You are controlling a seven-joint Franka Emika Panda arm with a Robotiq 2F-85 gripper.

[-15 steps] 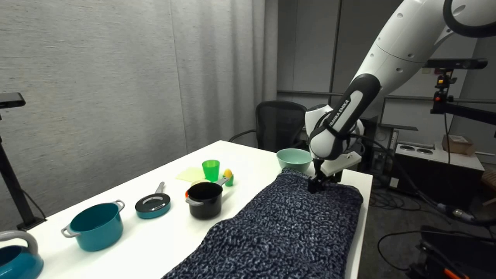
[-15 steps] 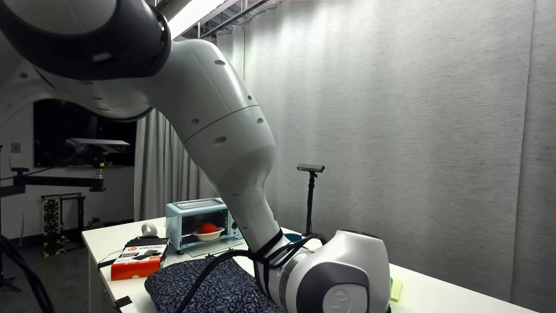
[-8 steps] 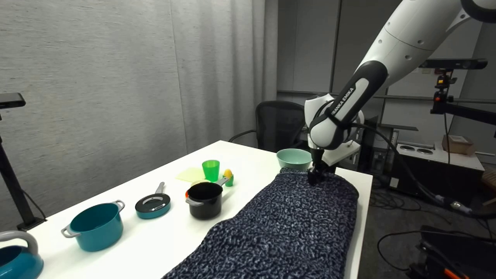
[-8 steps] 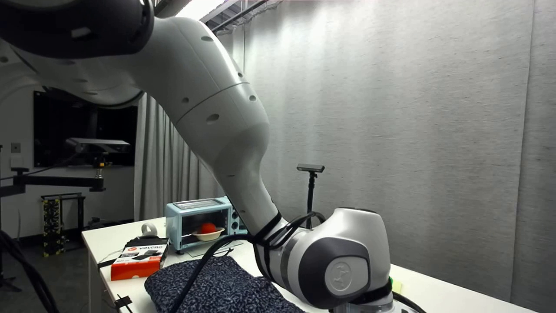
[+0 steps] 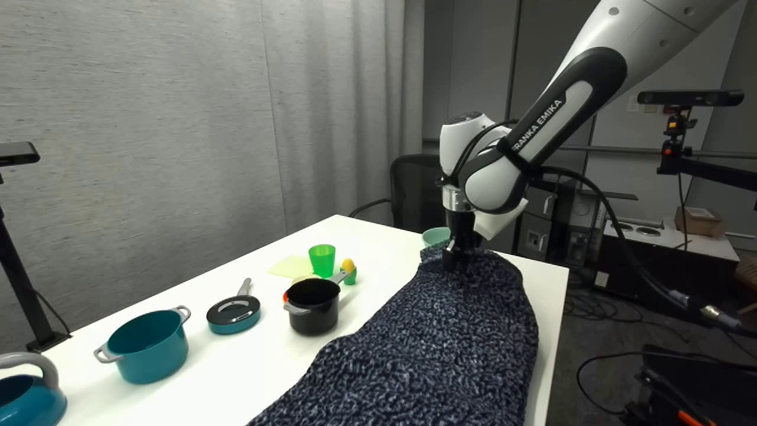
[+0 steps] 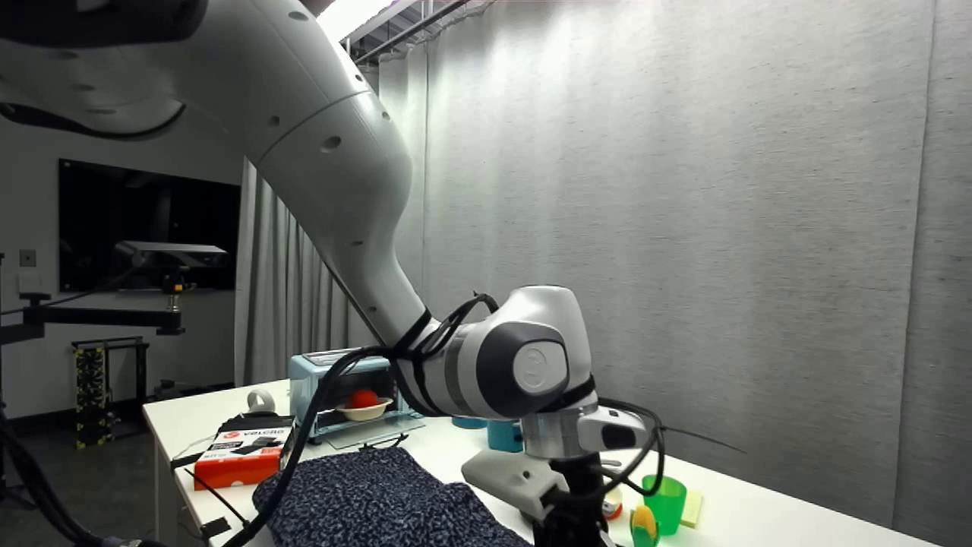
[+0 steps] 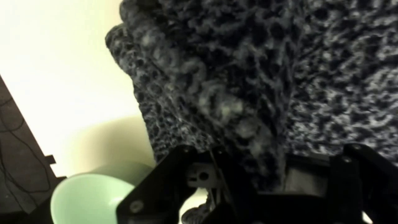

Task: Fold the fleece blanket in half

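Note:
The fleece blanket (image 5: 426, 355), dark navy and speckled, lies along the table's edge in an exterior view. Part of it also shows in an exterior view (image 6: 364, 494), where the arm hides the rest. My gripper (image 5: 456, 263) is at the blanket's far end, pointing down, with cloth gathered and raised beneath it. In the wrist view a thick fold of the blanket (image 7: 236, 112) runs in between the fingers of the gripper (image 7: 273, 161), and the flatter cloth lies to the right. The gripper appears shut on this fold. The fingertips are dark and partly buried in cloth.
A mint bowl (image 5: 436, 235) stands just behind the gripper. A black pot (image 5: 314, 310), a green cup (image 5: 322, 260), a teal pan (image 5: 233, 316) and a teal pot (image 5: 151, 352) stand beside the blanket. A toaster oven (image 6: 305, 395) and an orange box (image 6: 239, 467) stand near its other end.
My gripper has risen and moved left in an exterior view, toward the table's middle. The blanket's far end has come along, its outer edge drawn inward from the table's edge.

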